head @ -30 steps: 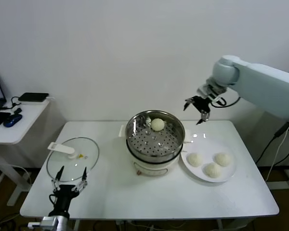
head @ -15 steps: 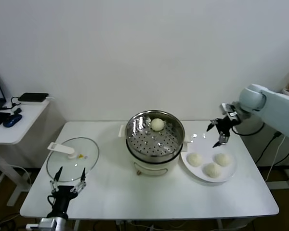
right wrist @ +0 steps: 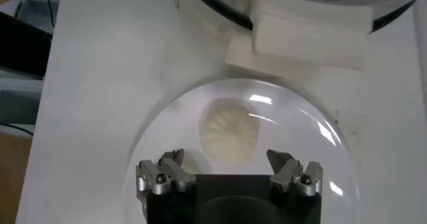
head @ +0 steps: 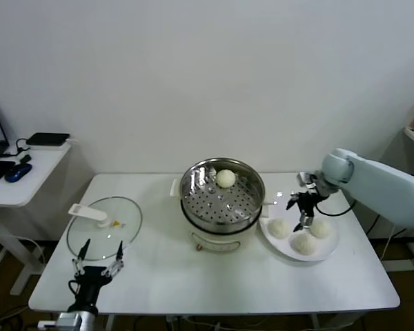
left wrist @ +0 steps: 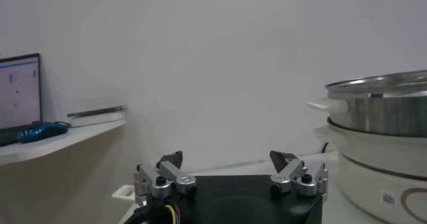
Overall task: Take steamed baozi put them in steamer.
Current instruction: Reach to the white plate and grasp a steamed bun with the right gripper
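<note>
The steamer [head: 222, 200] stands mid-table with one baozi [head: 225, 178] on its perforated tray at the back. Three more baozi [head: 279, 228] [head: 320, 227] [head: 304, 243] lie on a white plate [head: 333, 241] to its right. My right gripper [head: 301, 210] is open and hangs low over the plate, between the two rear buns. In the right wrist view a pleated baozi [right wrist: 230, 132] lies just ahead of the open right gripper [right wrist: 227, 167], untouched. My left gripper [head: 100, 256] is open and empty at the table's front left; it also shows in the left wrist view [left wrist: 230, 163].
A glass lid [head: 103, 227] with a white handle lies flat at the left, just beyond the left gripper. The steamer's white base [right wrist: 307, 25] is just left of the plate [right wrist: 303, 145]. A side table [head: 24, 172] with devices stands at the far left.
My right arm swung from high beside the steamer to the right, then down and back left over the plate. The left arm has not moved.
</note>
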